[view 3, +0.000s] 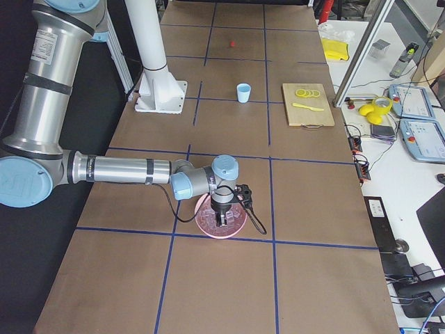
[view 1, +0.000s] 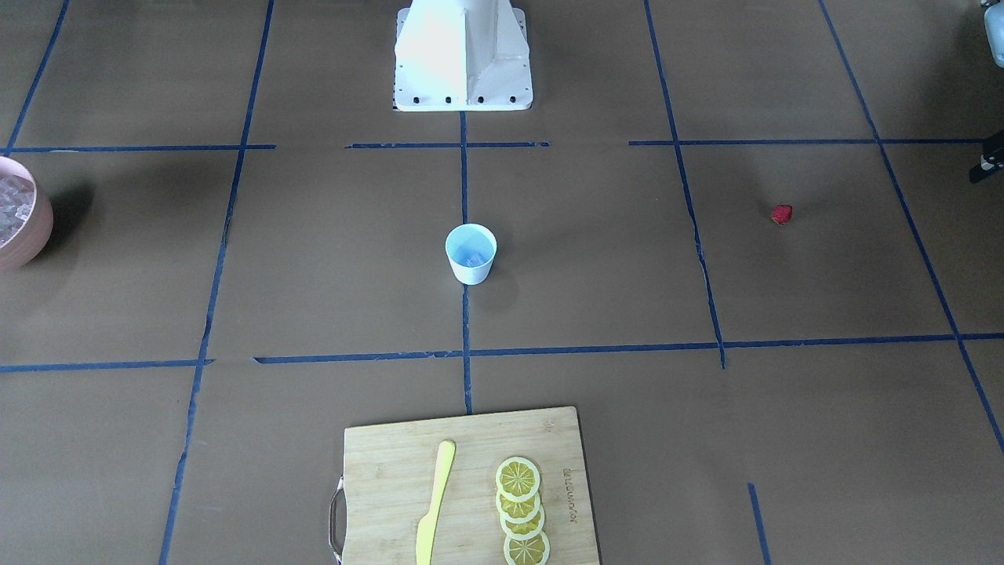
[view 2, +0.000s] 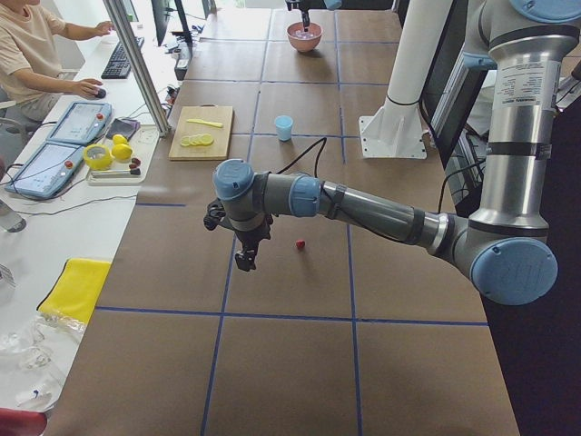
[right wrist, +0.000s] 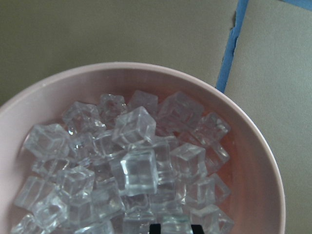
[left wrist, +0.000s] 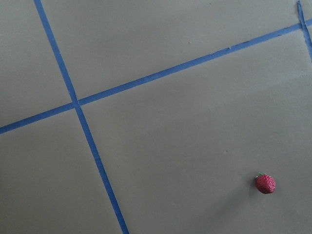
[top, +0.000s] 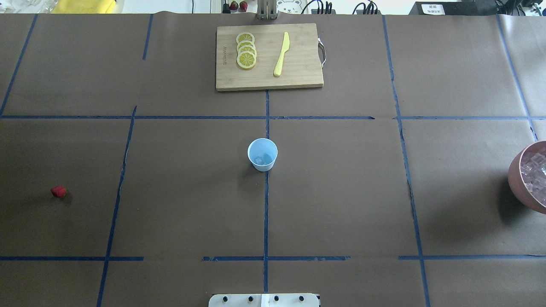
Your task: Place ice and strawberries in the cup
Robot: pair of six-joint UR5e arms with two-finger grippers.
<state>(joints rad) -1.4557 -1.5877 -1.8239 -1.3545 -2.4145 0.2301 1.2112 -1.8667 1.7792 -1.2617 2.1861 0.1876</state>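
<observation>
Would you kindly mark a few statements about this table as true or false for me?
1. The strawberry lies in the cup. False: it lies on the bare table, far from the cup.
2. The pink bowl holds ice cubes. True.
3. The knife lies on the cutting board. True.
4. The lemon slices are in the bowl. False: they lie on the board beside the knife.

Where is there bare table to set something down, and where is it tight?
Bare table lies all around the cup, widest between it and the strawberry on the robot's left, and between it and the pink bowl on its right. Crowded: the cutting board, with lemon slices and knife, and the bowl, full of ice.
</observation>
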